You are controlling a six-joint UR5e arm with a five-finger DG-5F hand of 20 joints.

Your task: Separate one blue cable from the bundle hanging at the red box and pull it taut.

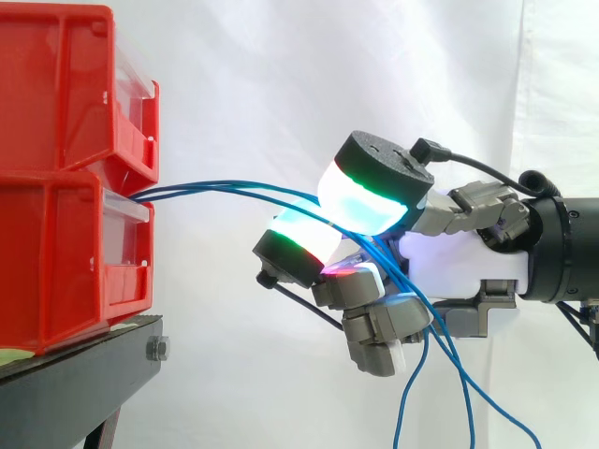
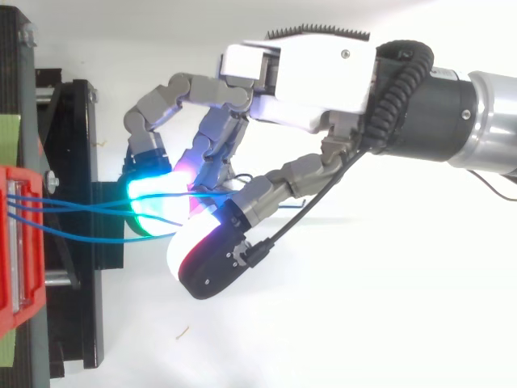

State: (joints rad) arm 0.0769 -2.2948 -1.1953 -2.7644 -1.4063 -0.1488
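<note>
Blue cables (image 1: pixel 225 190) leave the gap between the two stacked red bins (image 1: pixel 56 262) and run right, nearly level, into my hand (image 1: pixel 459 262). The fingers are curled, and the cables pass between the glowing cyan-green pads (image 1: pixel 365 201). Behind the pads the cables drop through the fingers, and their loose ends (image 1: pixel 465 393) hang down below the palm. From above, the blue cables (image 2: pixel 81 206) stretch from the red bin (image 2: pixel 16 242) to the hand (image 2: pixel 299 77); one strand sags lower than the others. I cannot tell how many strands are pinched.
The bins stand on a black stand (image 1: pixel 84 374) at the left, with its frame (image 2: pixel 77 283) reaching toward the hand. A white curtain hangs behind. Open space lies right of the stand, below and around the hand.
</note>
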